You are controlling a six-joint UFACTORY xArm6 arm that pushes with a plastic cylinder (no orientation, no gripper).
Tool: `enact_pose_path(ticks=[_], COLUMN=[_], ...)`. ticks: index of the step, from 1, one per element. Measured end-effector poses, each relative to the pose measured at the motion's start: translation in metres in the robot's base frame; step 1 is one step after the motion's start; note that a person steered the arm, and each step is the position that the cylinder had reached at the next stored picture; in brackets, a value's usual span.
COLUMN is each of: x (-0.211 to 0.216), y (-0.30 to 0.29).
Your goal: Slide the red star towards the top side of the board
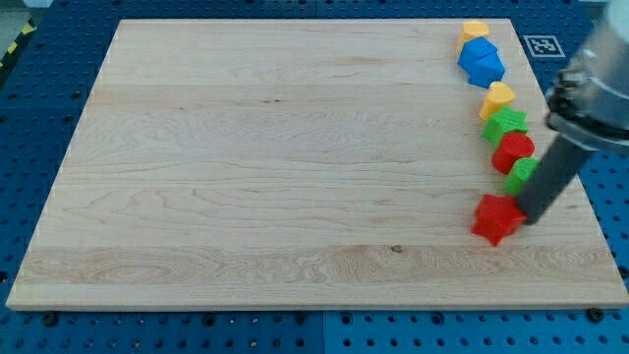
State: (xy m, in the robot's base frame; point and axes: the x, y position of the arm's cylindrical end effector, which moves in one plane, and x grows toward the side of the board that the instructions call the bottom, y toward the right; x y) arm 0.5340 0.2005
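1. Nearest the lens: the bottom edge of the wooden board [295, 290], lying on a blue perforated counter [39, 118]. Most of the board is bare wood.
2. Red star [496, 218] sits at about 4 o'clock from board centre, near the right edge and lowest of all the blocks.
3. My tip [532, 218] is touching or just beside the star at its 3 o'clock. The rod leans up to the view's right, to the blurred arm body.
4. No pincer on this rig, just a rod, so nothing is gripped; contact is push-only.
5. Blocks stacked in a line toward 12 o'clock from the star: green block [522, 174] partly behind the rod, red block [513, 150], green star [505, 124], yellow block [497, 97], two blue blocks [481, 62], yellow block at the top [476, 30]. Neighbours touch or nearly touch.
6. Risk: tip is at the side, not at 6 o'clock. Pushing from here would send the star toward 9 o'clock, not to the top.
7. Risk: a straight 12 o'clock push would likely drive the star into the green block and shunt the whole chain, possibly off the right edge.
8. Risk: off-centre contact on a star point would probably spin it, letting the tip slip past.
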Motion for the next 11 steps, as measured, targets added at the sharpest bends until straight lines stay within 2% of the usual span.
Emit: enact_pose_path(ticks=[1,3,4,6,8,9,10,11], x=[0.0,0.03,0.031,0.028,-0.01,-0.032,-0.036,-0.029], y=[-0.031,-0.005,-0.027,-0.108,-0.157,-0.166,-0.161,-0.118])
